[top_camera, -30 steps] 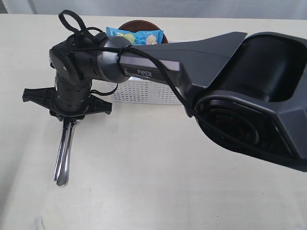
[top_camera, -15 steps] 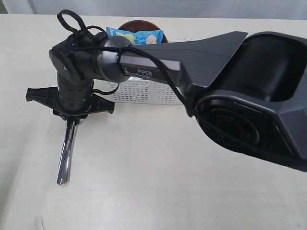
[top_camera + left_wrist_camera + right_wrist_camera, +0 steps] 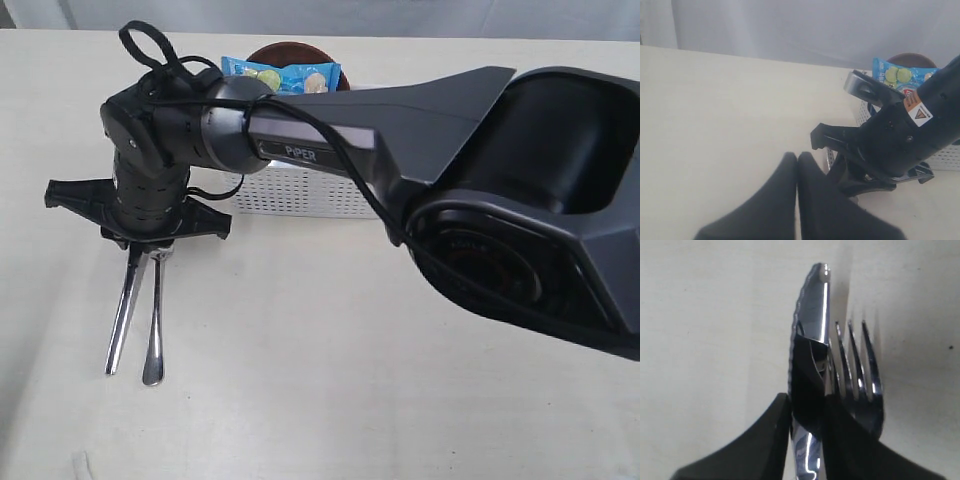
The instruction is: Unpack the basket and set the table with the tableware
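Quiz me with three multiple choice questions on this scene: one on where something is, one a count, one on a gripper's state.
1. Where is the chip bag?
A in the basket
B flat on the table
C held by a gripper

2. How many cutlery pieces are under the right gripper?
A one
B two
C four

3. The left gripper is:
A shut and empty
B wide open
C shut on a cup

Answers:
1 A: the bag sticks up out of the basket.
2 B: a knife and a fork show there.
3 A: its fingers meet with nothing between them.
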Available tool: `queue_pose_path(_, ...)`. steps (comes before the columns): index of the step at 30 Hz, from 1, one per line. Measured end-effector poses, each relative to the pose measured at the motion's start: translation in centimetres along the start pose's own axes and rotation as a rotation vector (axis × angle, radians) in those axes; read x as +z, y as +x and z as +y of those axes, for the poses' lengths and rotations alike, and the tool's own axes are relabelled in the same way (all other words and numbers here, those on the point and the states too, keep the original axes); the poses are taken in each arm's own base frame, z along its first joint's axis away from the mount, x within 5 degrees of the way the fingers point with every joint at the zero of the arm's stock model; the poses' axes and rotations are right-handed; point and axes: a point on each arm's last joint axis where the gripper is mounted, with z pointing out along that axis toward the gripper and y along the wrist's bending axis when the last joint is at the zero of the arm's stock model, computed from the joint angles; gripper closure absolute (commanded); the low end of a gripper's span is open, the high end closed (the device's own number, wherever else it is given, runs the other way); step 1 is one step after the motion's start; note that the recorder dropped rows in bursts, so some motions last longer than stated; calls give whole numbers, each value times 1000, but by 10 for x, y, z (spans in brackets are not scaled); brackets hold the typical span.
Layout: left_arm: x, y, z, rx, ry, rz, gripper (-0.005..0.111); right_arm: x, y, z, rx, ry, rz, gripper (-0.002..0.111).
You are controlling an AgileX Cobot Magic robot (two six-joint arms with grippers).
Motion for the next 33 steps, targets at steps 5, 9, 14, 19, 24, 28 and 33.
queue_pose_path(5, 0, 0, 0, 0, 0, 0, 107, 0, 3, 4, -9, -15, -6, 108)
queue_pose_path(9, 0, 0, 0, 0, 0, 0, 107, 0, 6, 10, -35, -46, -24, 108)
queue_pose_path(14, 0, 0, 0, 0, 0, 0, 107, 1, 10, 14, -49, -57, -25, 108)
queue_pose_path(19, 0, 0, 0, 0, 0, 0, 107, 1, 11, 13, -49, -49, -19, 108)
queue_pose_path(24, 0, 0, 0, 0, 0, 0, 107, 2, 13, 10, -49, -18, 6, 108)
queue_pose_path(28, 0, 0, 0, 0, 0, 0, 107, 7, 14, 7, -46, -8, 15, 108)
queue_pose_path(33, 0, 0, 0, 0, 0, 0, 107, 8, 13, 8, -46, -22, 4, 108)
